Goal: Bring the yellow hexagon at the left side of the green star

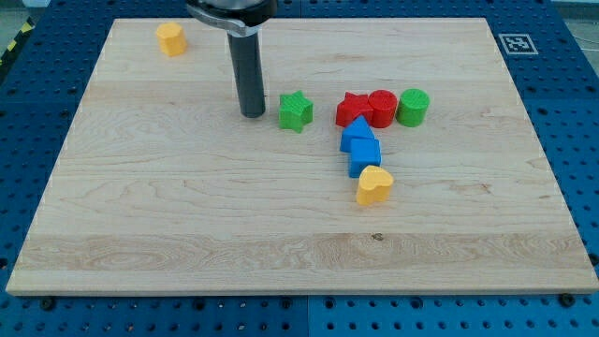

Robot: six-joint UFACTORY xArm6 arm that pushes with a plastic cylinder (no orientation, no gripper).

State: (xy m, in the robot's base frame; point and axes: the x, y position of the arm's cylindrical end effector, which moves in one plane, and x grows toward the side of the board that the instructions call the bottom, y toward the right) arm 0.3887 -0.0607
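Observation:
The yellow hexagon [170, 39] sits near the top left corner of the wooden board [187, 215]. The green star [296, 110] lies near the board's middle, far to the right of and below the hexagon. My tip [253, 113] rests on the board just left of the green star, with a small gap between them. The tip is well to the right of and below the yellow hexagon.
A red star [352, 108], a red cylinder [382, 108] and a green cylinder [413, 107] stand in a row right of the green star. Two blue blocks [361, 146] and a yellow heart [374, 184] run below them.

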